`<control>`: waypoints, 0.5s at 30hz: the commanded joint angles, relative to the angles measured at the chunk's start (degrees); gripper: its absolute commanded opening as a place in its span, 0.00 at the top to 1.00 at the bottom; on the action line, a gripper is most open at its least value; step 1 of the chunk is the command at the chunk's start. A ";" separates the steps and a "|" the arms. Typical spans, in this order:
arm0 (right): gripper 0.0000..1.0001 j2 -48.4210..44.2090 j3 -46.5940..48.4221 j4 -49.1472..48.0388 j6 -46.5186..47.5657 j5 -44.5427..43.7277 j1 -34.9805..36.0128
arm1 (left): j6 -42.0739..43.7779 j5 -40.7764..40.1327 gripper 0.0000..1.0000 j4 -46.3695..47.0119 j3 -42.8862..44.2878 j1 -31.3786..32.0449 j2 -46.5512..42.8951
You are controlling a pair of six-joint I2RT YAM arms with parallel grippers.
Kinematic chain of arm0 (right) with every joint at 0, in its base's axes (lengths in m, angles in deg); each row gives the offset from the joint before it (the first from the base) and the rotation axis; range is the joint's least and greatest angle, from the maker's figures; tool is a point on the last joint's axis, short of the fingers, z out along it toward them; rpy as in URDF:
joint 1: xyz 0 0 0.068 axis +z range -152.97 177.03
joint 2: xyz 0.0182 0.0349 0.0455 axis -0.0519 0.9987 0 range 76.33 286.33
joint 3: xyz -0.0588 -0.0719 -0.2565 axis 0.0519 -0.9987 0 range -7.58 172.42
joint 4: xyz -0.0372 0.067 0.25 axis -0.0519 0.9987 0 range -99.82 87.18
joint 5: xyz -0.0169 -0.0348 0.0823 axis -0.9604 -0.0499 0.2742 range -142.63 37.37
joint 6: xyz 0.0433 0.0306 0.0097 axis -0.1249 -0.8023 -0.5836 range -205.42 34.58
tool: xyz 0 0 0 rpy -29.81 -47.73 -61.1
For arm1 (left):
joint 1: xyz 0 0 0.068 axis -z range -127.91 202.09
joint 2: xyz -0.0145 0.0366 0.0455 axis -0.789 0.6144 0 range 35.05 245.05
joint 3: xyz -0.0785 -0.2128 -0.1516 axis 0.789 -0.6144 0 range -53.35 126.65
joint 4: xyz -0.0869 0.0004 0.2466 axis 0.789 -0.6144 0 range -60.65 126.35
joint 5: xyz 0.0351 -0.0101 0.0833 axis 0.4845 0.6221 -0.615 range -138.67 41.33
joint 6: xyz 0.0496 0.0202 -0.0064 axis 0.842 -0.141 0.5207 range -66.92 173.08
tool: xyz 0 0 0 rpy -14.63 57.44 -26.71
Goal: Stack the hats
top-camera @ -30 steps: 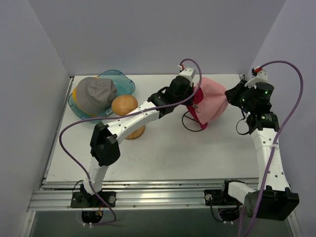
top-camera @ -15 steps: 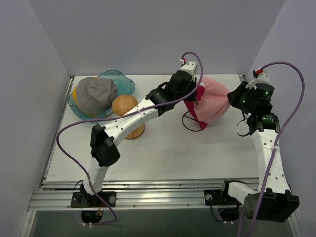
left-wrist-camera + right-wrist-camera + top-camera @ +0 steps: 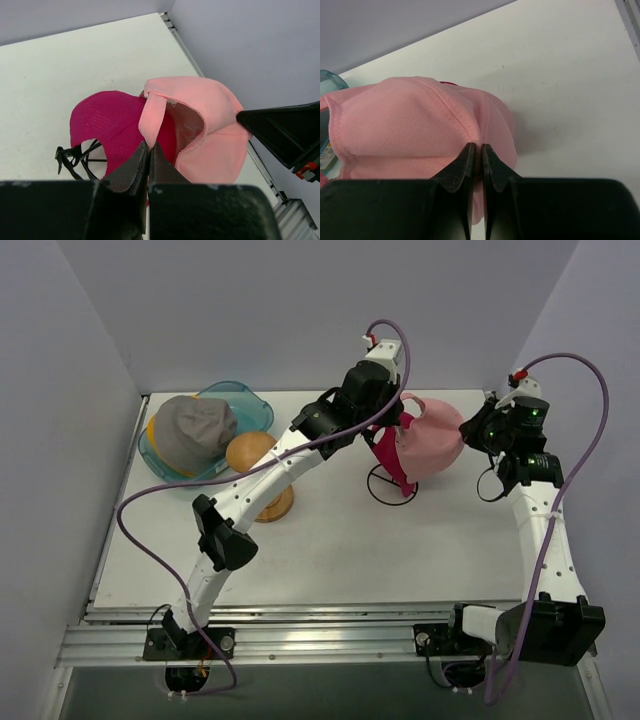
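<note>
Gripper check: pinching the back strap of the pink cap (image 3: 210,115) with the left gripper (image 3: 149,145), jaws clenched flat on the fabric. Pinching a fold of the same cap's crown with the right gripper (image 3: 480,147), also clenched, from the far-right side. So: holding one cap between two arms, pulled open, underside showing in the left wrist view.

Pink cap location: back-right of the worktop (image 3: 400,550), raised at the strap end, overlapping the magenta cap (image 3: 105,125). Can't tell whether touching it or clear of it. Magenta cap lying just beside and partly under the pink one, with the round base of a black wire stand showing toward the near side.

Far-left corner: grey cap (image 3: 195,428) sitting on top of a yellow-orange hat (image 3: 151,435), only a sliver of yellow rim showing, both inside the blue tub (image 3: 250,405). Reads as two hats already stacked. Wooden stand (image 3: 252,452) just beside the tub.

Progress estimate: roughly halfway at best.
- Done: grey over yellow.
- In hand: pink over magenta. Not settled, given both grippers clamped on the pink one.
- Left: seat the pink cap squarely on the magenta one, let go, then probably merge the two pairs into one pile. Unclear which spot counts as the final pile.

Watch-out: soft fabric under tension from two sides, likely to sag or flip on release.
</note>
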 commanded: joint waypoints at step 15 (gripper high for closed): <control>0.84 10.18 6.68 -6.38 0.09 5.07 -0.31 | -3.99 2.61 0.97 2.45 -3.39 -4.41 2.90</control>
